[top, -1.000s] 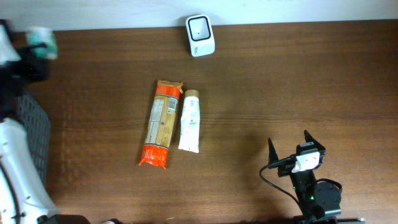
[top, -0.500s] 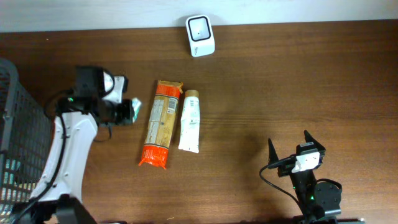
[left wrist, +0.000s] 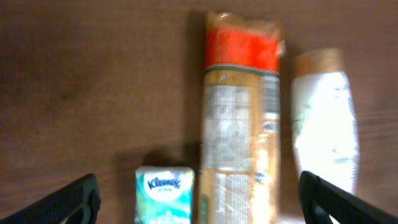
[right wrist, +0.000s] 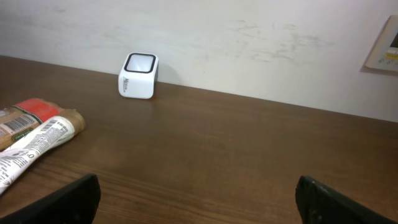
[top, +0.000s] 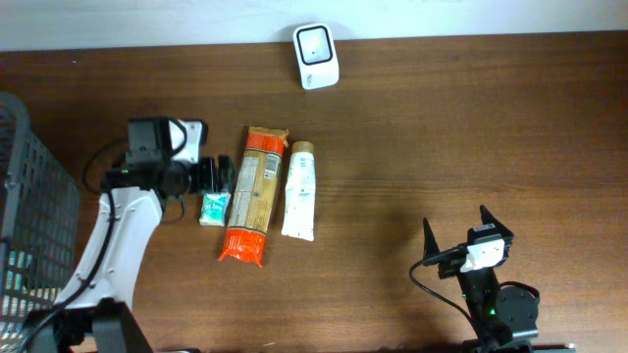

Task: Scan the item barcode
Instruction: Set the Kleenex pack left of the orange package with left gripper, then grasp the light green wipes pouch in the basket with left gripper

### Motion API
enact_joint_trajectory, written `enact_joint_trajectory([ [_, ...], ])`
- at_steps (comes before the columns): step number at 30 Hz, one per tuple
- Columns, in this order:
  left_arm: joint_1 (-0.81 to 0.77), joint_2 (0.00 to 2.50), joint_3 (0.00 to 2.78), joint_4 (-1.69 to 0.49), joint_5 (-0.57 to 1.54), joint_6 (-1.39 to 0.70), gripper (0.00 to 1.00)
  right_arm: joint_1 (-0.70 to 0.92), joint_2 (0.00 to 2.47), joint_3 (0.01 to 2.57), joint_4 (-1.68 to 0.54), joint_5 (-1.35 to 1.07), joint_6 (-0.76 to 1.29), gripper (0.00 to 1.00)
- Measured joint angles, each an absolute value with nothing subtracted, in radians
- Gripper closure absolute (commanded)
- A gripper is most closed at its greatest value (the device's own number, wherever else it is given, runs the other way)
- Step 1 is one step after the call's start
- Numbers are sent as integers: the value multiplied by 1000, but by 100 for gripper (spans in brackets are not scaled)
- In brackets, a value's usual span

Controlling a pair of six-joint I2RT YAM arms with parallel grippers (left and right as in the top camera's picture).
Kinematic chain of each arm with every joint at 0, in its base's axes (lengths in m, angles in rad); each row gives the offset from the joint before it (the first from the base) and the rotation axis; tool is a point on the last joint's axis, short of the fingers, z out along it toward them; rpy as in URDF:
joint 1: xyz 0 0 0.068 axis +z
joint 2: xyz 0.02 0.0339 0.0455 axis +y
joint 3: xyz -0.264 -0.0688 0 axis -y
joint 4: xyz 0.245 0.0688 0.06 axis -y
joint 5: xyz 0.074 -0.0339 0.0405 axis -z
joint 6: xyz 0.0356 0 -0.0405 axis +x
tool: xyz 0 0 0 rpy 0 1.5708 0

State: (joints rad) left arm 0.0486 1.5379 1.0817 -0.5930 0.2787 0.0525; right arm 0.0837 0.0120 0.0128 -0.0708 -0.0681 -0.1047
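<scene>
A teal Kleenex tissue pack (top: pixel 214 207) lies flat on the table, just left of an orange pasta packet (top: pixel 253 194) and a white tube (top: pixel 299 189). My left gripper (top: pixel 220 176) hovers open just beyond the pack's far end, holding nothing. In the left wrist view the pack (left wrist: pixel 165 193) sits between the wide-spread fingers of that gripper (left wrist: pixel 198 186), with the packet (left wrist: pixel 241 118) and tube (left wrist: pixel 323 118) to its right. The white barcode scanner (top: pixel 316 43) stands at the back edge. My right gripper (top: pixel 454 221) rests open and empty at the front right, facing the scanner (right wrist: pixel 138 76).
A dark wire basket (top: pixel 29 226) stands at the far left edge beside my left arm. A pale wall rises behind the scanner. Bare wood stretches between the tube and my right gripper (right wrist: pixel 198 186).
My left arm swung in from the basket side with the tissue pack, set it down beside the pasta packet and opened, letting it go. The right arm has not moved.
</scene>
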Motion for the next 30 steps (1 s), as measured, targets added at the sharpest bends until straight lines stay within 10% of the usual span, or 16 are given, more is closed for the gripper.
enact_joint_trajectory([
  [18,70,1465,1342,-930,474,19,1,84,13,13,-71,-68,-104,1],
  [23,293,1434,1854,-1284,77,-41,1,84,12,13,-71,-68,-104,1],
  [30,873,1535,1927,-1256,-33,-163,0,84,12,13,-70,-68,-105,1],
])
